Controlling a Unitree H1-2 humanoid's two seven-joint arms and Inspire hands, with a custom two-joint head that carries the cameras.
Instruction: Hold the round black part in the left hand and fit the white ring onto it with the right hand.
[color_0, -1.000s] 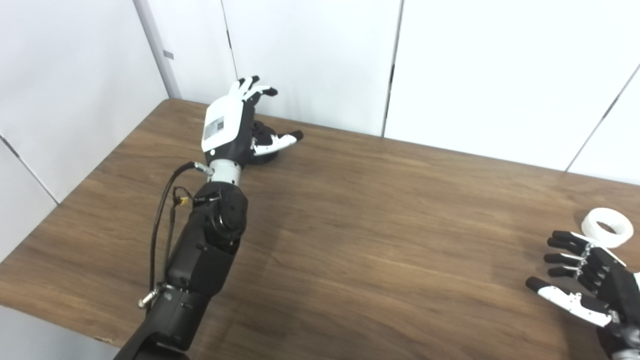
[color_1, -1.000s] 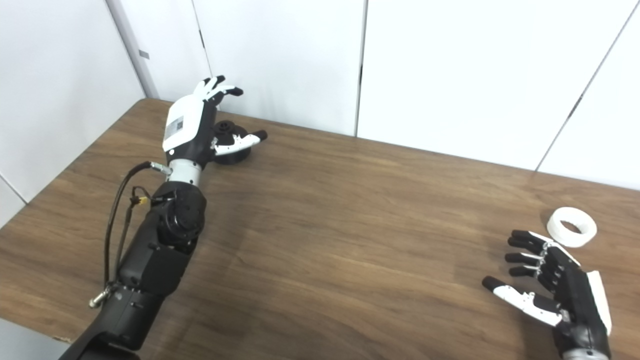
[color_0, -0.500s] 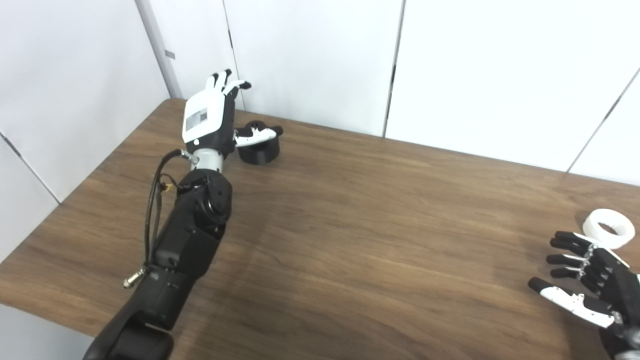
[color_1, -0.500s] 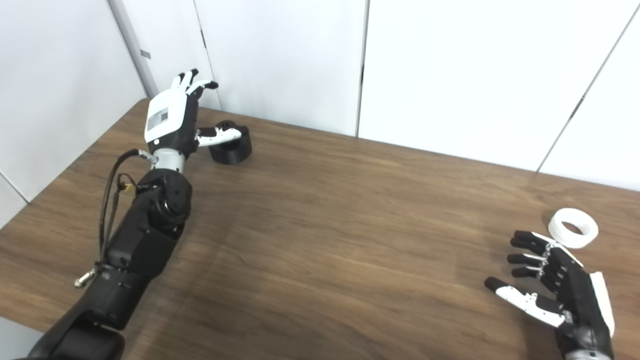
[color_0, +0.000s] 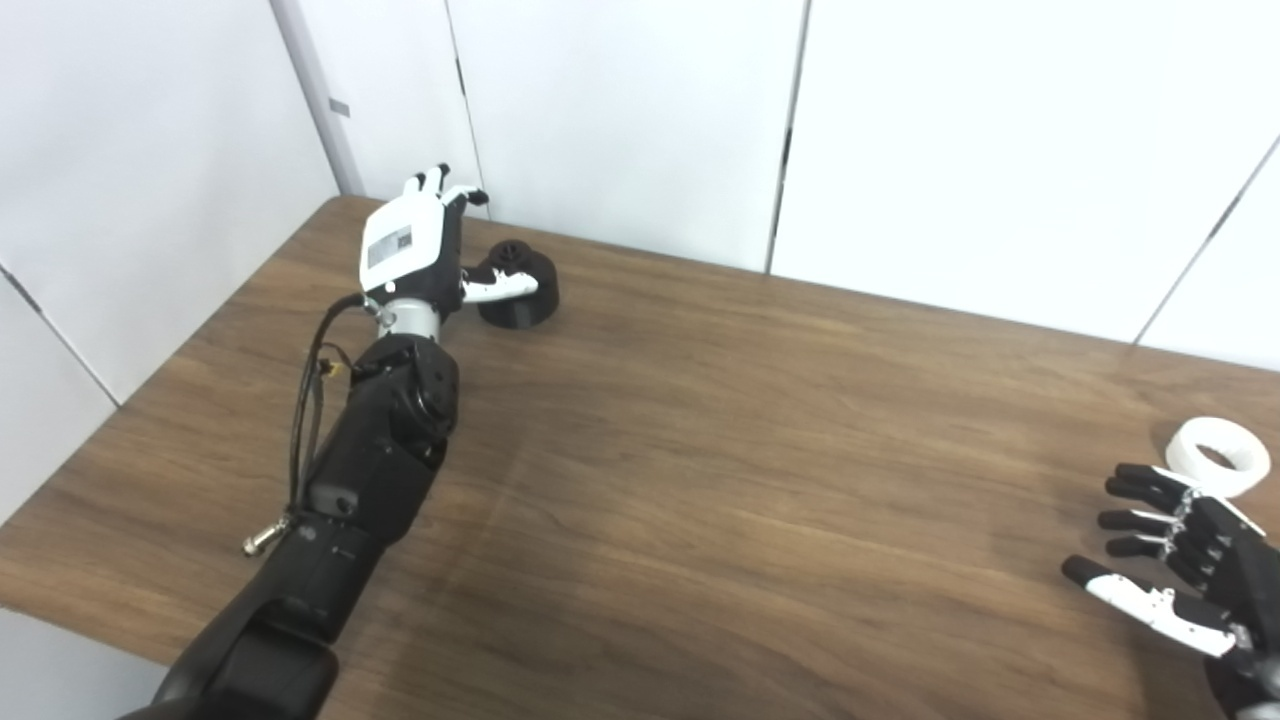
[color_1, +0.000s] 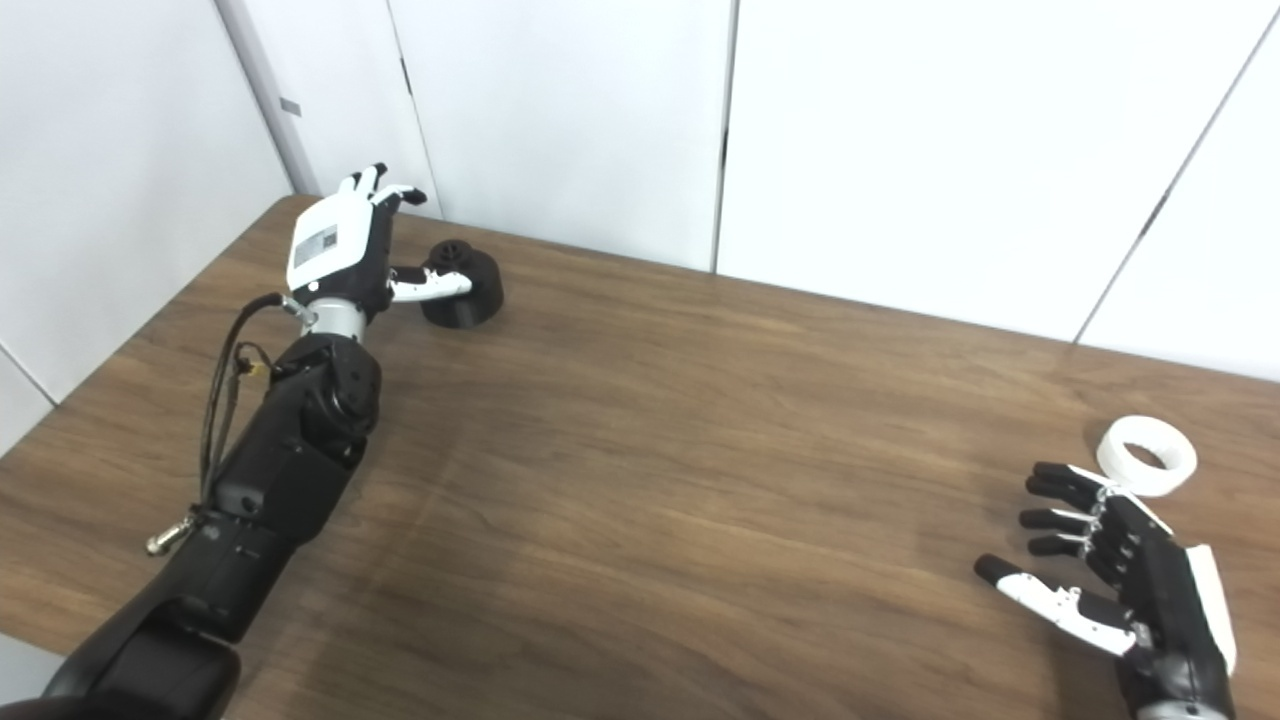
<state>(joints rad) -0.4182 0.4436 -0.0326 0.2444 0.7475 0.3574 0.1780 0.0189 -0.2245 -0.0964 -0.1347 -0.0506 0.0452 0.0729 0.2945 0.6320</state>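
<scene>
Black part (color_0: 517, 289) sits far-left on counter (color_0: 700, 480), ungrasped | your left hand (color_0: 412, 240) spread beside it | white ring (color_0: 1216, 456) lies untouched near your empty, spread right hand (color_0: 1180, 570) | grasping and fitting all remain

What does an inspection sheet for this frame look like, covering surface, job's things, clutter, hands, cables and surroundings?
Surface: brown wood-grain table, bare across the middle.
Job's things: round black part standing at the far left of the table; white ring lying flat at the right edge. Neither is held.
Clutter: nothing seen.
Hands: left hand open beside the black part, thumb reaching across its front; contact cannot be told. Right hand open, fingers spread, just short of the ring.
Cables: black cable looping along the left forearm.
Surroundings: white wall panels behind the table.
</scene>
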